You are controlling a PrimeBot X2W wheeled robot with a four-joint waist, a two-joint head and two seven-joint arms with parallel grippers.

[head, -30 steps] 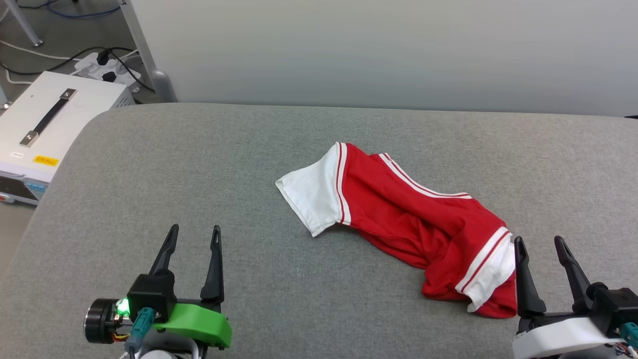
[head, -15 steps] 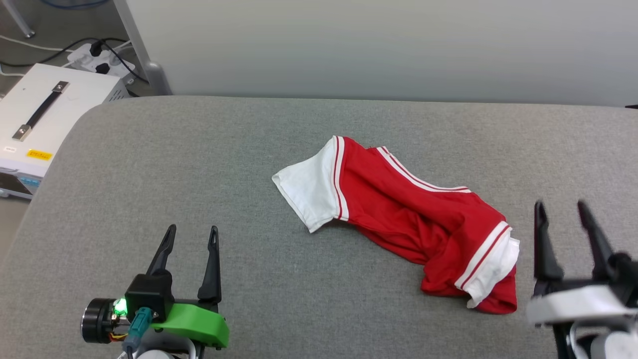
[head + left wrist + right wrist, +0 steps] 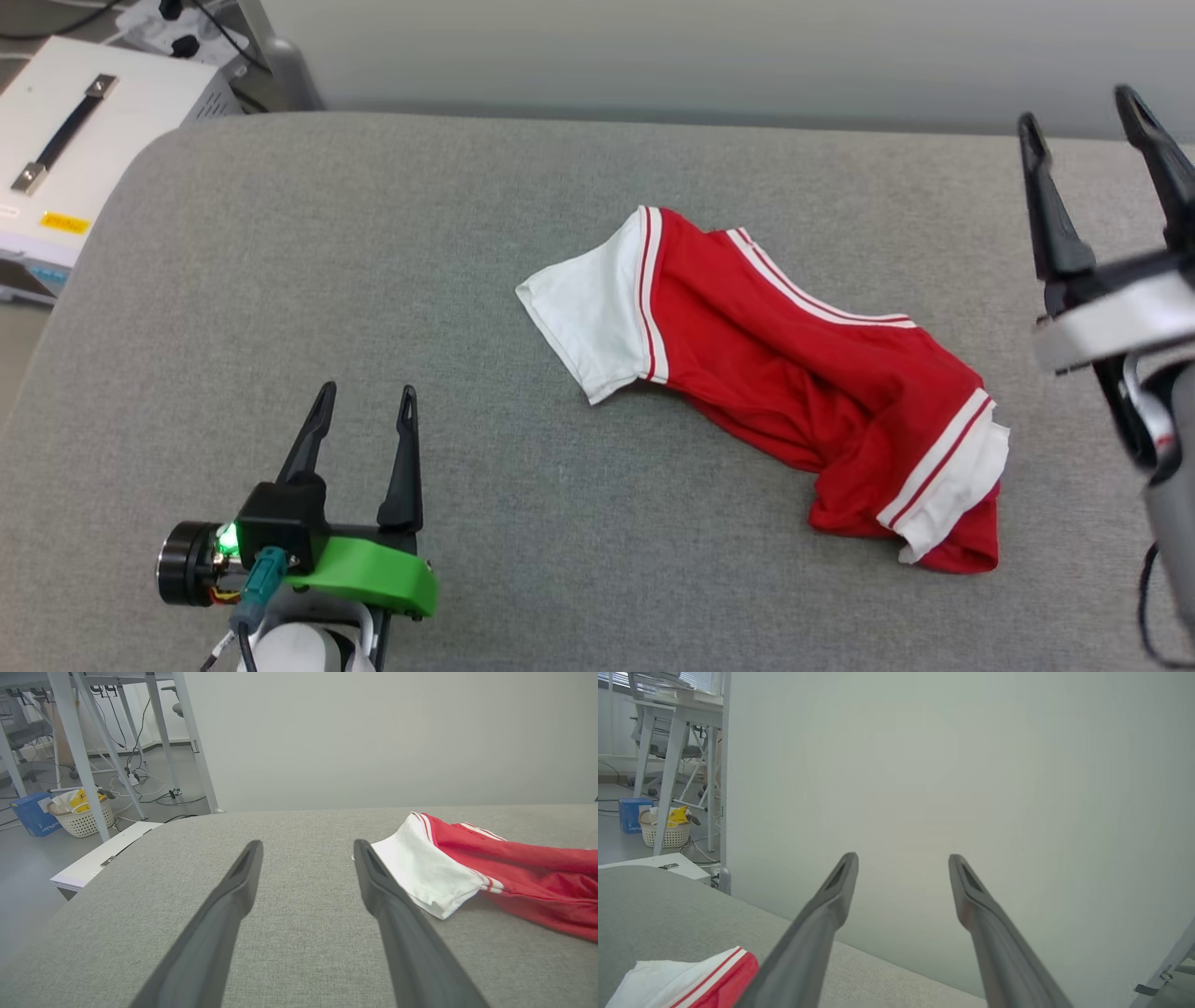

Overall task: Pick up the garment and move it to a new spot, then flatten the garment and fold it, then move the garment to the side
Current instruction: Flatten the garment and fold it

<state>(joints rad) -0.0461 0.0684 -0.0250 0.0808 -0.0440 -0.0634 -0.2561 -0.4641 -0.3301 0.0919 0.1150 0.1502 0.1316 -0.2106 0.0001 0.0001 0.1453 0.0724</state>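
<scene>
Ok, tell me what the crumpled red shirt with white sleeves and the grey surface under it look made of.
Red shirt with white striped sleeves: soft, thin knit fabric, matte, perhaps polyester; it slumps in loose folds. Grey surface: woven upholstery-like cloth, matte, with fine heathered texture and a rounded, padded-looking edge.

A grey fabric-covered tabletop (image 3: 523,579) with a rounded corner lies under soft, even light. A plain pale wall (image 3: 373,732) rises behind it at twelve o'clock. At ten o'clock, a white case (image 3: 121,112) with a black handle sits beside the table. Beyond it, white frame legs (image 3: 77,751), a woven basket (image 3: 81,819) and a blue box (image 3: 32,814) stand on the grey floor (image 3: 23,872).
</scene>
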